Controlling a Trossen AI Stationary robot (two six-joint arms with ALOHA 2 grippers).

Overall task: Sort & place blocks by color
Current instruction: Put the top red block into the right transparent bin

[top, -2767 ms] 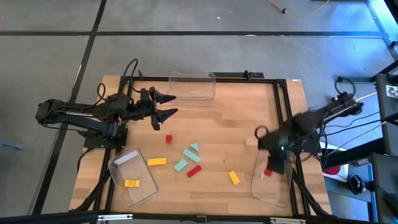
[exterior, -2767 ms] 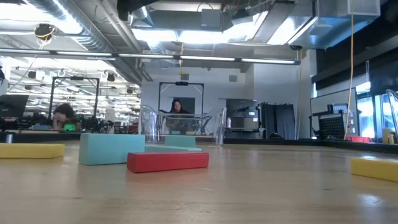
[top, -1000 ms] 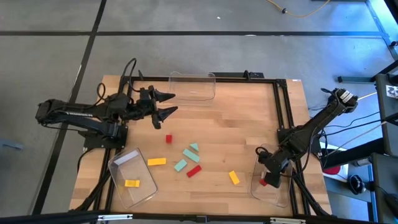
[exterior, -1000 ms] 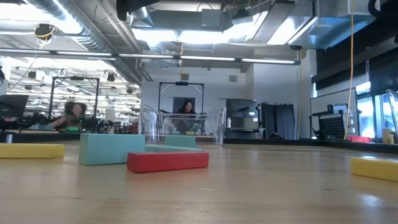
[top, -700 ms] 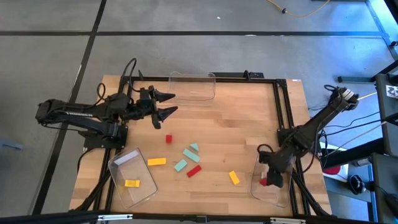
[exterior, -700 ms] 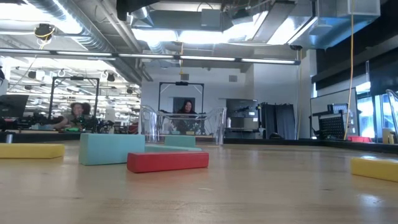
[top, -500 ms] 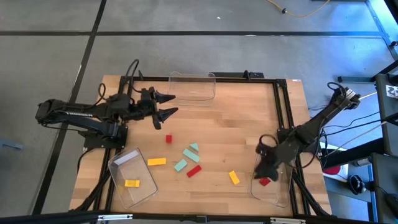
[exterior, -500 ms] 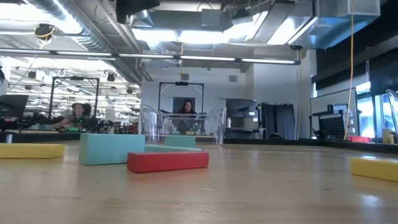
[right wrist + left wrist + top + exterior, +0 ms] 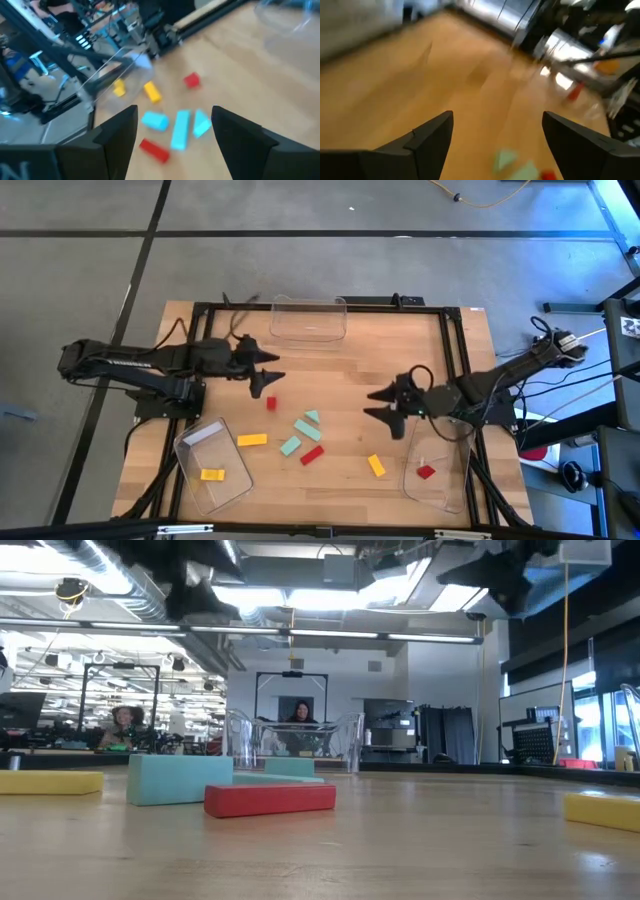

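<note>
— While the right gripper (image 9: 382, 404) is hanging over the table with its fingers spread apart and nothing between them, which block is it lining up on?

— Judging by its heading, one of the loose blocks (image 9: 303, 435) lying ahead of its fingertips: mint-green bars and a wedge, a red bar (image 9: 312, 455), a yellow bar (image 9: 252, 439). The yellow block (image 9: 376, 465) is lying just off to the side of those fingers. It is probably best to straddle a bar across its short width, since the flat, smooth faces are offering a square grip.

— And the left gripper (image 9: 264, 370)?

— Its fingers are also parted and empty, with the small red cube (image 9: 270, 403) sitting off to the side of them.

— Anything sorted?

— One red block (image 9: 425, 472) is lying in the clear bin (image 9: 436, 495) behind the right fingers, and one yellow block (image 9: 211, 474) is in the other clear bin (image 9: 190, 444).
</note>
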